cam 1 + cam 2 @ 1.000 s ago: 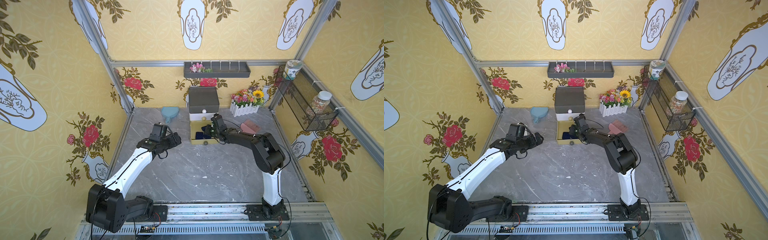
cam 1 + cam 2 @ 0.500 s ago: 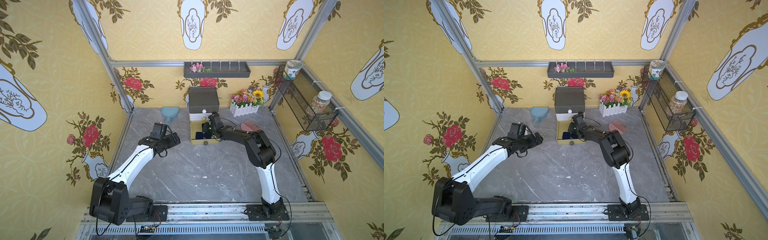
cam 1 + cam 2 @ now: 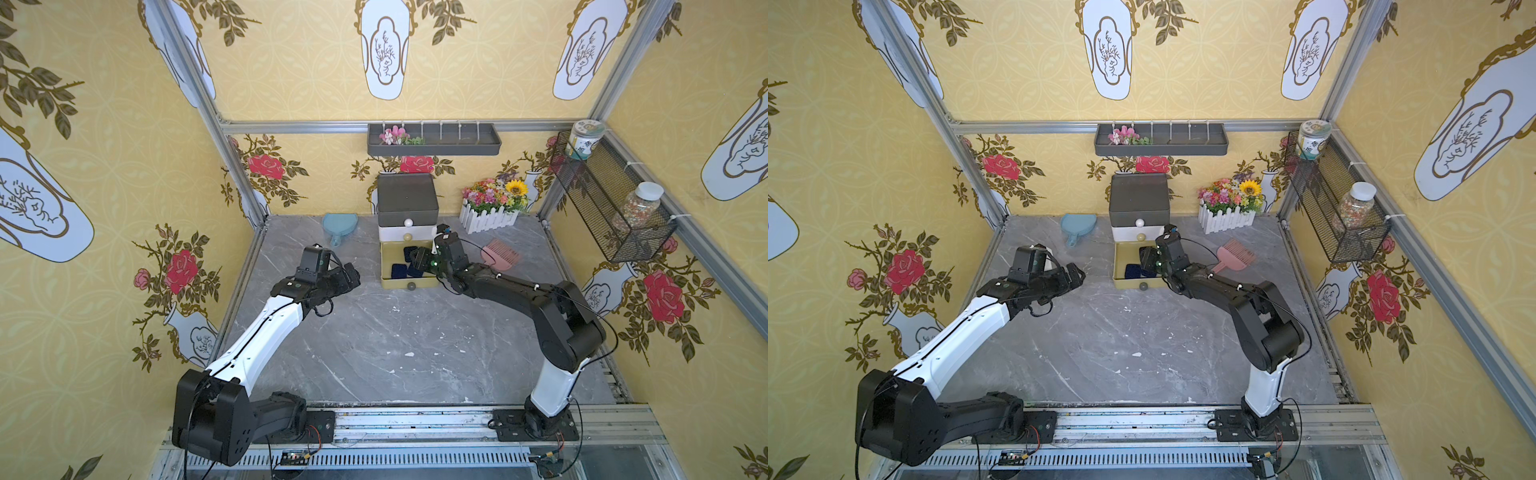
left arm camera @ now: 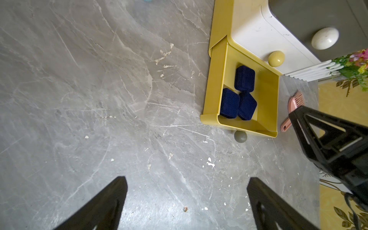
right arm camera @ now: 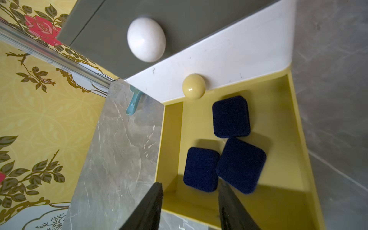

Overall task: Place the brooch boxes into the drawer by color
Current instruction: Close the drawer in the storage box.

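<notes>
My right arm comes up from its base at the near right, elbow bent high, with the forearm stretched out to the far left. That puts my right gripper [image 3: 420, 262] just over the right side of the pulled-out olive-yellow drawer [image 3: 409, 284]. In the wrist view the right gripper [image 5: 190, 185] has its jaws partway apart with nothing between them, so it's holding nothing.

My left arm lies long and low from the near left. The left gripper [image 3: 353, 274] points toward the chest [image 3: 407, 199] and hovers above bare bench [image 3: 395, 332], left of the drawer. Its jaws are spread wide and empty [image 4: 187, 179].

All three navy brooch boxes sit inside that bottom drawer; they're small, fuzzy, rounded squares. The far box [image 5: 231, 117] lies square to the drawer, just in front of the yellowish knob [image 5: 193, 86] on the white drawer above. The near-left box [image 5: 201, 169] lies flat and square too. The near-right box [image 5: 242, 165] is turned cornerwise, touching both of the others. Its near edge looks a bit blurry, and I can't tell if it's resting partly on its neighbour.

The dark grey top drawer and the white middle one are both shut.
</notes>
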